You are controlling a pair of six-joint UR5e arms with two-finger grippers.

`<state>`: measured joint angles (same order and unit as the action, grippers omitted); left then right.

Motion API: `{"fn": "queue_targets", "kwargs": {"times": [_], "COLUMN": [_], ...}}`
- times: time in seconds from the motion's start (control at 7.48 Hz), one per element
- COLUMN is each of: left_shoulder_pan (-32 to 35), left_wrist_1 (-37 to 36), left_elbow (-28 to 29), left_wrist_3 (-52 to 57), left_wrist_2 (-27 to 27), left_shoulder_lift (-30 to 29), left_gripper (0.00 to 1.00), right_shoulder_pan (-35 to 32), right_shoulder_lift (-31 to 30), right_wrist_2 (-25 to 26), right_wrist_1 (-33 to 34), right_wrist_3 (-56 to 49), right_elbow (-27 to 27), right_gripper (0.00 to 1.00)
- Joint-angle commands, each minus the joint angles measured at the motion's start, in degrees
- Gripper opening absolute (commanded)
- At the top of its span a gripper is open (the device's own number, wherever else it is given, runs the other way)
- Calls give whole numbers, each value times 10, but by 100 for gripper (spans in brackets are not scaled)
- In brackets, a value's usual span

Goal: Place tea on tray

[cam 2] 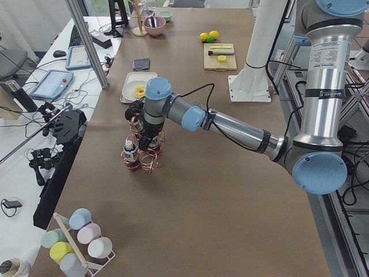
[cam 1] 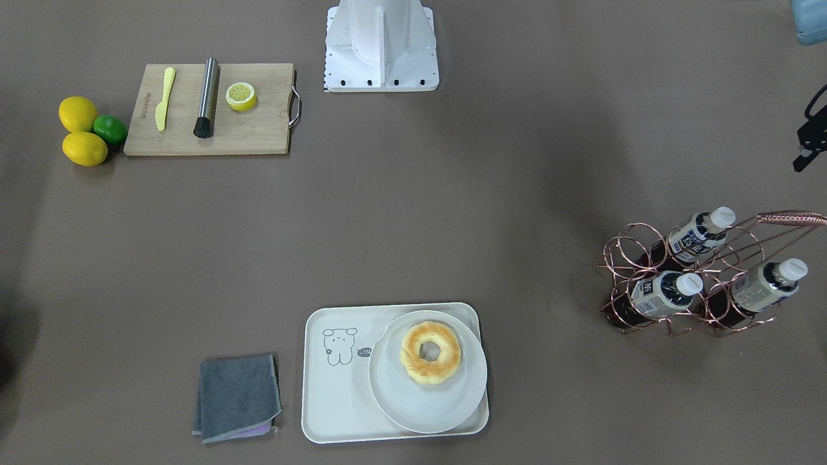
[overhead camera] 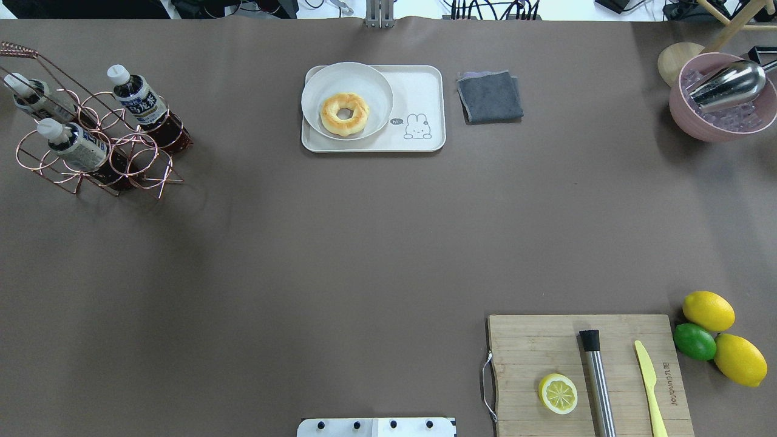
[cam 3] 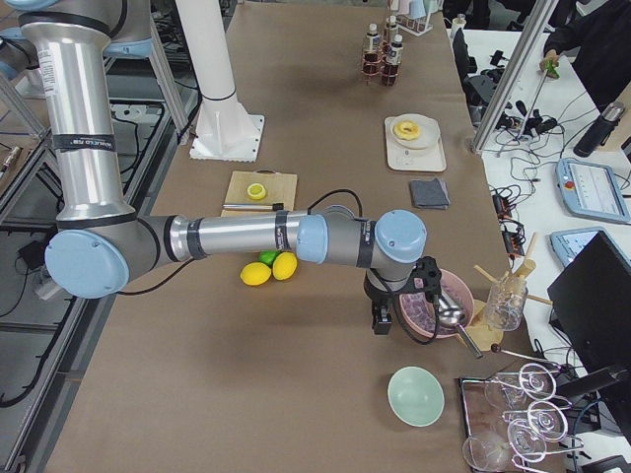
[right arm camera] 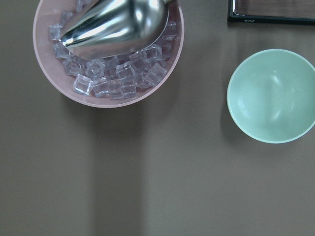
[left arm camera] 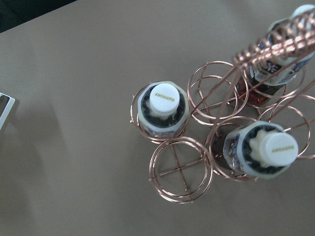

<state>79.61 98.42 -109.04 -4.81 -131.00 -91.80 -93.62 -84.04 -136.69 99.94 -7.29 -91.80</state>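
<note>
Three bottles stand in a copper wire rack (overhead camera: 91,176). The tea (overhead camera: 141,100) has a white cap and a dark-blue-and-white label; it also shows in the front view (cam 1: 694,237) and from above in the left wrist view (left arm camera: 163,105). A second bottle with a similar label (overhead camera: 78,150) and a paler-labelled bottle (overhead camera: 33,100) stand beside it. The cream tray (overhead camera: 425,82) with a cartoon animal drawing lies at the far middle, apart from the rack. My left gripper (cam 2: 143,141) hangs just above the rack; I cannot tell its state. My right gripper (cam 3: 383,320) is beside the pink bowl; I cannot tell its state.
A round white plate (overhead camera: 373,79) with a doughnut (overhead camera: 345,113) fills the tray's left half. A grey cloth (overhead camera: 489,96) lies to its right. A pink bowl of ice (overhead camera: 719,103) holds a metal scoop. A cutting board (overhead camera: 534,340), lemons and a lime (overhead camera: 695,341) are near right.
</note>
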Motion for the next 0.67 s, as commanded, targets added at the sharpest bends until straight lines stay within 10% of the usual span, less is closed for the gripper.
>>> {"fn": "queue_targets", "kwargs": {"times": [0.0, 0.53], "left_shoulder_pan": [-71, -80], "left_wrist_1": [49, 176], "left_elbow": [5, 8], "left_wrist_3": [-53, -242], "left_wrist_2": [0, 6], "left_shoulder_lift": [-19, 22], "left_gripper": [98, 98], "right_shoulder_pan": [-6, -10], "right_shoulder_lift": [-2, -2], "right_wrist_2": [4, 7], "right_wrist_1": [-1, -1], "right_wrist_3": [-1, 0], "right_elbow": [1, -1], "right_gripper": [100, 100]}}
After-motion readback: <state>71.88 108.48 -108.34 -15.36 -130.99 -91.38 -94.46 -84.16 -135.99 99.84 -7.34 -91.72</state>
